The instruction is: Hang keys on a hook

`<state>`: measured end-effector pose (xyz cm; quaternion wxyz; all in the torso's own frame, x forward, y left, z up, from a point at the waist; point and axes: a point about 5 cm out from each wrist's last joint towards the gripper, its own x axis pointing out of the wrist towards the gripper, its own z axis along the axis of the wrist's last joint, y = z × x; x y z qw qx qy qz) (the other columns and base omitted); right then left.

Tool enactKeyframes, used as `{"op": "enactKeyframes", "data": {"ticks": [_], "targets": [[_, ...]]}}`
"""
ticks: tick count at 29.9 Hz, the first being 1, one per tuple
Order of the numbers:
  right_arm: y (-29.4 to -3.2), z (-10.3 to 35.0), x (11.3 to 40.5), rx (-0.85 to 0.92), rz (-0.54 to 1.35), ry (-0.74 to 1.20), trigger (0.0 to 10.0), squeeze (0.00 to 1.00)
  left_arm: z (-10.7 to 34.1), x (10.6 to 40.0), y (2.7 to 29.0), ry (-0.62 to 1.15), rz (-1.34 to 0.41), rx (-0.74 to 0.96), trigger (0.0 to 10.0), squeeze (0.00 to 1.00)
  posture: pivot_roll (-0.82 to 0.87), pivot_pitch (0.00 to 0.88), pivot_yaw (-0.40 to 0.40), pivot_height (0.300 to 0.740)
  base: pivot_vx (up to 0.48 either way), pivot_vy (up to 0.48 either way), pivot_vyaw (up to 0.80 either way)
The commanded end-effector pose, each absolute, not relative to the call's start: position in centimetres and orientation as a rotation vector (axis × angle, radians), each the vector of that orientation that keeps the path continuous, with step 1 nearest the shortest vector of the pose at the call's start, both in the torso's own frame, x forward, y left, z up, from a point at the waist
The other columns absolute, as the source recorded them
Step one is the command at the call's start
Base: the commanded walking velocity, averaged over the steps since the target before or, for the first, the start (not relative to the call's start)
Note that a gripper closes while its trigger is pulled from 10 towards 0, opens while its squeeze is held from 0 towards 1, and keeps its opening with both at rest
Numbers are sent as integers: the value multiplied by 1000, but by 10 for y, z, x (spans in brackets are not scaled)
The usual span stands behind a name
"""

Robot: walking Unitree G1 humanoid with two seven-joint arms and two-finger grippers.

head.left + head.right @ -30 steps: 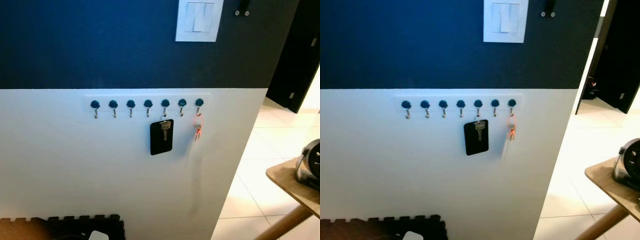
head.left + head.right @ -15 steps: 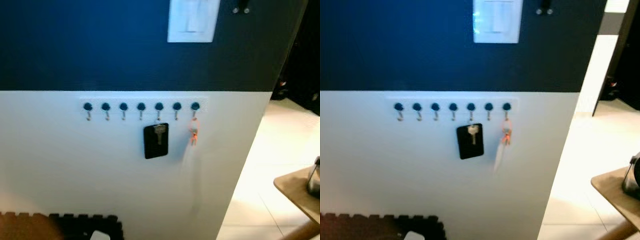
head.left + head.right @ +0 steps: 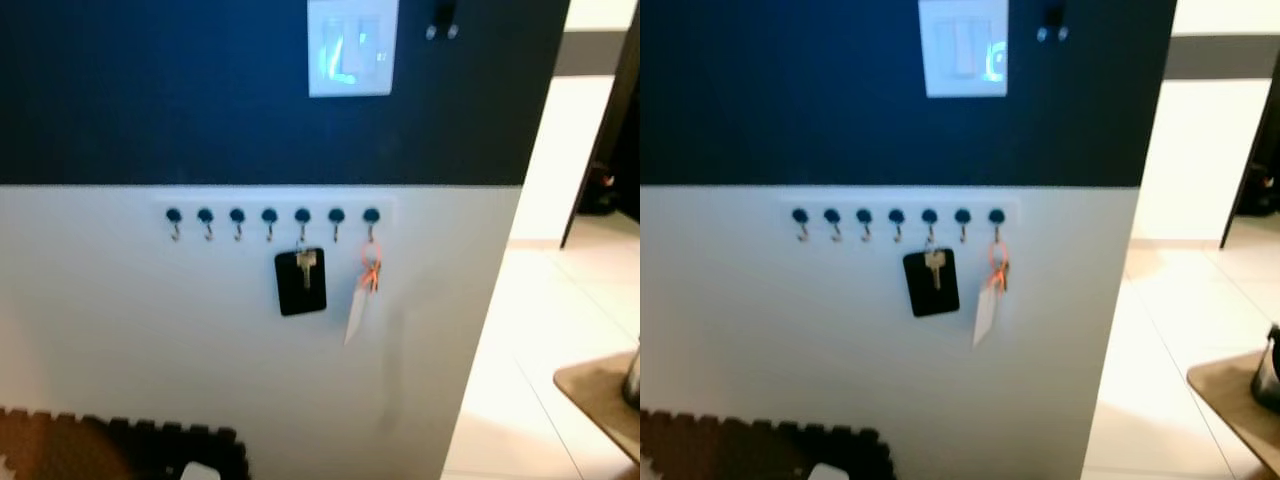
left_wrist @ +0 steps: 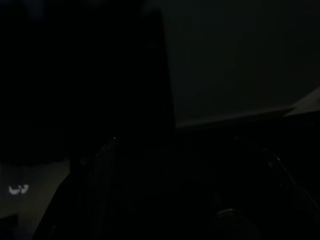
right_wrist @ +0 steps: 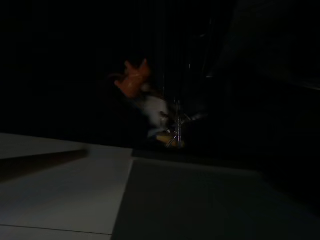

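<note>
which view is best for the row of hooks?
Left eye view: the row of hooks sits near centre, a key with a black tag on the fifth. Right eye view shows the same row, blurrier. Both wrist views are too dark to make it out.

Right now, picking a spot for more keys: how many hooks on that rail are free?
5. The four leftmost hooks and the sixth hook are bare; the fifth holds a key with black tag, the seventh an orange-ringed key set.

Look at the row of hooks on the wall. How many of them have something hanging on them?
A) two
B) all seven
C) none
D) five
A: only the black card with a key and the keys with the orange ring and white tag hang there; the other five hooks are bare.
</note>
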<state>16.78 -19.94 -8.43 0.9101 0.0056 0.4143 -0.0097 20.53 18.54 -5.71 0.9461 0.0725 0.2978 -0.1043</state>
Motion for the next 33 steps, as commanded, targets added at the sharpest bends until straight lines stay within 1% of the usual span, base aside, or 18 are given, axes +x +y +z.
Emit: {"op": "enactKeyframes", "data": {"ticks": [1, 3, 4, 6, 7, 9, 13, 15, 20, 23, 28, 29, 31, 33], "targets": [[-201, -83, 170, 13, -21, 845, 10000, 0, -56, 209, 185, 611, -197, 149, 10000, 0, 55, 3, -11, 740, 0, 0, 0], [-200, -83, 171, 10, -15, 848, 10000, 0, -55, 211, 186, 603, -197, 135, 10000, 0, 60, 2, -19, 740, 0, 0, 0], [-199, -84, 170, 0, -8, 858, 10000, 0, -55, 210, 187, 612, -192, 139, 10000, 0, 57, 15, -7, 740, 0, 0, 0], [-198, -84, 170, -8, -3, 865, 10000, 0, -56, 210, 188, 619, -188, 143, 10000, 0, 57, 15, -7, 740, 0, 0, 0], [-197, -83, 172, -1, -4, 855, 10000, 0, -56, 209, 187, 618, -202, 138, 10000, 0, 58, 16, 5, 740, 0, 364, 0], [-198, -81, 175, 18, -20, 838, 10000, 0, -56, 207, 184, 614, -239, 146, 10000, 0, 69, 11, -5, 740, 0, 480, 0], [-196, -83, 173, 9, -5, 848, 10000, 0, -55, 208, 188, 608, -225, 143, 10000, 0, 72, 2, -12, 740, 0, 480, 0], [-195, -83, 173, 5, 0, 852, 10000, 0, -55, 208, 189, 610, -222, 144, 10000, 0, 61, 7, 7, 740, 0, 480, 0], [-195, -82, 175, 27, -20, 835, 10000, 0, -54, 209, 185, 602, -251, 149, 10000, 0, 70, 0, -8, 740, 0, 480, 0], [-193, -85, 170, 3, 6, 860, 10000, 0, -53, 211, 188, 596, -223, 142, 10000, 0, 69, 0, -4, 740, 0, 440, 0], [-194, -84, 171, 16, -11, 852, 10000, 0, -52, 210, 186, 575, -242, 141, 10000, 0, 60, 0, 8, 740, 0, 0, 0], [-195, -83, 172, 28, -23, 842, 10000, 0, -52, 210, 184, 572, -280, 156, 10000, 0, 62, 0, 5, 740, 0, 0, 0], [-194, -84, 171, 22, -19, 847, 10000, 0, -52, 210, 183, 575, -294, 160, 10000, 0, 62, 0, 7, 740, 0, 0, 0], [-195, -84, 170, 23, -24, 851, 10000, 0, -50, 211, 182, 558, -316, 169, 10000, 0, 60, 0, 13, 740, 0, -480, 0]]}}
